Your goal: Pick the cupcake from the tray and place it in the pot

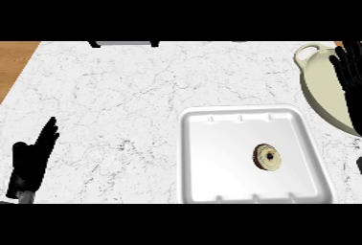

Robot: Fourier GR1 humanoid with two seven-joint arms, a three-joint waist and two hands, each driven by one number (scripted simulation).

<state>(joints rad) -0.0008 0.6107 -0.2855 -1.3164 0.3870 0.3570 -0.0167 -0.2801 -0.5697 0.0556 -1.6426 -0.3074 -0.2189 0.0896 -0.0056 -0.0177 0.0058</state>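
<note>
**Cupcake untouched in the tray, right hand over the pot**

A small round cupcake with pale frosting and a dark centre point(268, 157) is seen lying in the right half of a white rectangular plastic tray point(205, 158), which is set at the near right of the white marbled counter point(120, 95). Nothing is held. The black right hand point(351, 76) is spread, fingers straight, over the cream round pot point(318, 86) at the counter's right edge, partly hiding its rim. The black left hand point(32, 160) is rested open near the near left edge, well apart from the tray. A dark object point(124, 43) is partly visible at the far edge; it cannot be identified. No obstacle is seen between tray and pot.
</note>
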